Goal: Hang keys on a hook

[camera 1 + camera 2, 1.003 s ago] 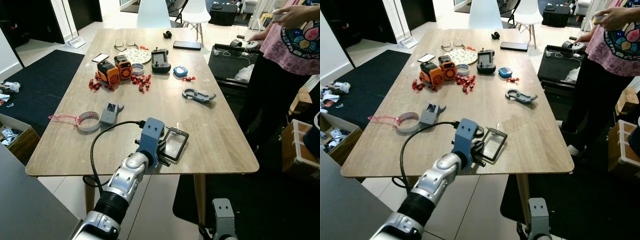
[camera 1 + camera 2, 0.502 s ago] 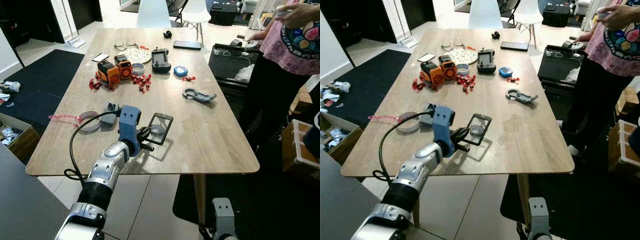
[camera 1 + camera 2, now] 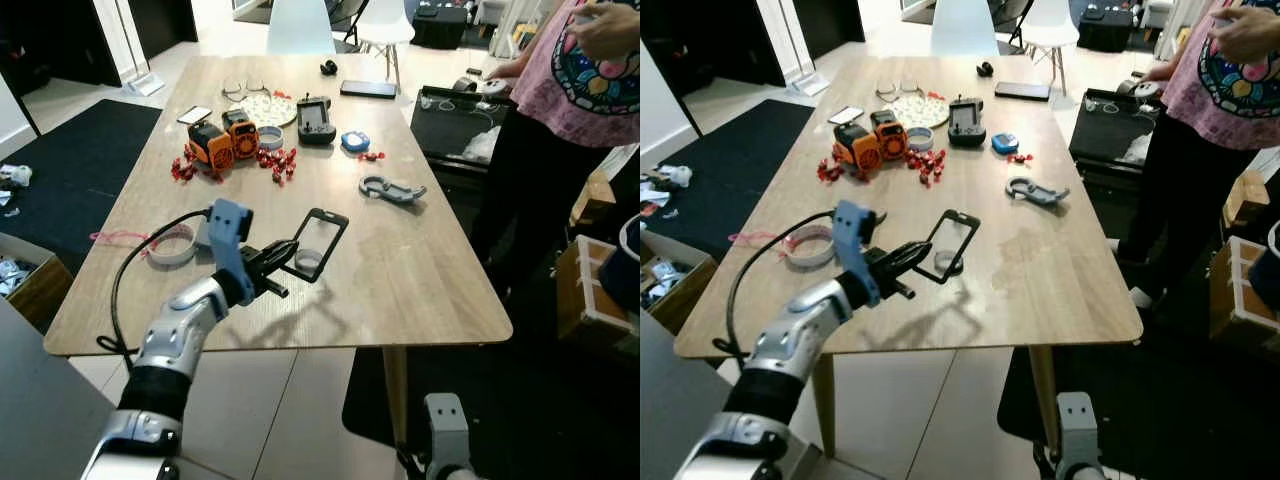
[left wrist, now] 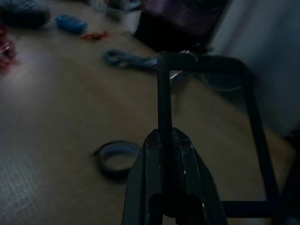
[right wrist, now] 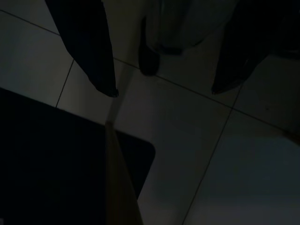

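My left gripper [image 3: 272,257] is pinched tight on one side bar of a black frame [image 3: 318,243]. It looks like an empty rectangle with a small ring [image 4: 117,158] under it, and I think this is the key holder I must hang. I hold it up, just over the table [image 3: 420,270], in the middle of the picture.

The frame looks light and stiff, so it should not bend. It is thin and smooth, so it may slip or swing if I move fast. The side bar is a good place to hold, since the top loop is free for a hook.

Its long side runs from my fingers up and to the right, tilted.

My right gripper [image 5: 161,89] hangs low over the floor with its fingers apart, holding nothing.
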### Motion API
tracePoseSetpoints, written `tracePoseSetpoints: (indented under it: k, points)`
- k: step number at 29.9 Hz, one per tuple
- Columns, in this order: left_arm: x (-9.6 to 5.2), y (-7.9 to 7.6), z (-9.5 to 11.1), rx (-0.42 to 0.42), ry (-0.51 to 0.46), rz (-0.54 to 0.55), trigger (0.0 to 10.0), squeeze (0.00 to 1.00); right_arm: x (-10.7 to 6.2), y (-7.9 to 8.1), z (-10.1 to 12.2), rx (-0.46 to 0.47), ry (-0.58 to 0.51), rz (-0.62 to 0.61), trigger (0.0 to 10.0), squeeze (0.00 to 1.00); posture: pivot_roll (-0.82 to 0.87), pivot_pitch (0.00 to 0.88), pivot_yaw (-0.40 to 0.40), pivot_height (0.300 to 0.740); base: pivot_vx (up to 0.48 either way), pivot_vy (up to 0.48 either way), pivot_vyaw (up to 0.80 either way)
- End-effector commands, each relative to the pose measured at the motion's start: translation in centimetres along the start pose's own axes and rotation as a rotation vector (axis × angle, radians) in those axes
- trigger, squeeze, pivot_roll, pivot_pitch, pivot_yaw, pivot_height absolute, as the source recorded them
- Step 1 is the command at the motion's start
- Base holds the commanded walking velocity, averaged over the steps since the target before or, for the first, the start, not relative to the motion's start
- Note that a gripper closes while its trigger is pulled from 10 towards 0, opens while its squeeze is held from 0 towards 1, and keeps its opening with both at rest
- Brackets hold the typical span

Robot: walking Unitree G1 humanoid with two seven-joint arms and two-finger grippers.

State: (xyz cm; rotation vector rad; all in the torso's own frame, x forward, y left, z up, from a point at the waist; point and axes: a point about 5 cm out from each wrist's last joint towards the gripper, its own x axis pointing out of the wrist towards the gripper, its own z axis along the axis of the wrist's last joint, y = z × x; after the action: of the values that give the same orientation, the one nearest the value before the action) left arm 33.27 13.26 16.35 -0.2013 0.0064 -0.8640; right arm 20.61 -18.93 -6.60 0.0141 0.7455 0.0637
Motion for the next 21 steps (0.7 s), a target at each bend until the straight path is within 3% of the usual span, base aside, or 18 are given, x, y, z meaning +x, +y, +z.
tracePoseSetpoints:
  k: [1, 6, 7, 8, 9, 12, 13, 18, 21]
  points:
    - [-1.0, -0.4, -0.1, -0.004, 0.013, -0.079, 0.0, 0.00, -0.2, 0.0, -0.5, 0.008, 0.015, -0.003, 10.0, 0.00, 0.02, 0.078, -0.006, 0.740, 0.000, 0.000, 0.00]
    - [-2.8, -1.2, -0.6, -0.019, 0.042, -0.221, 0.0, 0.00, -0.1, 0.0, -0.4, 0.007, 0.013, -0.001, 10.0, 0.00, 0.03, 0.073, -0.008, 0.740, 0.000, 0.000, 0.00]
    - [-4.5, -1.6, -1.4, -0.011, 0.092, -0.321, 0.0, 0.00, -0.1, 0.0, -0.4, 0.005, 0.012, 0.000, 10.0, 0.00, 0.03, 0.070, -0.011, 0.740, 0.000, 0.000, 0.00]
    - [-5.2, -1.7, -1.8, -0.007, 0.120, -0.352, 0.0, 0.00, -0.1, 0.0, -0.4, 0.004, 0.011, 0.001, 10.0, 0.00, 0.03, 0.069, -0.011, 0.740, 0.000, 0.000, 0.00]
    - [-5.2, -1.7, -1.8, -0.007, 0.120, -0.352, 0.0, 0.00, -0.1, 0.0, -0.4, 0.004, 0.011, 0.001, 10.0, 0.00, 0.03, 0.069, -0.011, 0.740, 0.000, 0.000, 0.00]
    - [-7.7, -1.4, -3.7, 0.081, 0.288, -0.398, 0.0, 0.00, -0.1, 0.1, -0.4, 0.002, 0.010, 0.005, 10.0, 0.00, 0.03, 0.066, -0.014, 0.740, 0.000, 0.000, 0.00]
    - [-7.7, -1.4, -3.7, 0.081, 0.288, -0.398, 0.0, 0.00, -0.1, 0.1, -0.4, 0.002, 0.010, 0.005, 10.0, 0.00, 0.03, 0.066, -0.014, 0.740, 0.000, 0.000, 0.00]
    - [-11.3, -0.6, -7.1, 0.195, 0.566, -0.415, 0.0, 0.00, 0.0, 0.3, -0.2, -0.003, 0.008, 0.011, 10.0, 0.00, 0.03, 0.069, -0.019, 0.740, 0.000, 0.000, 0.00]
    - [-12.1, -0.5, -7.8, 0.190, 0.597, -0.402, 0.0, 0.00, 0.0, 0.4, -0.1, -0.003, 0.006, 0.013, 10.0, 0.00, 0.03, 0.070, -0.018, 0.740, 0.000, 0.000, 0.00]
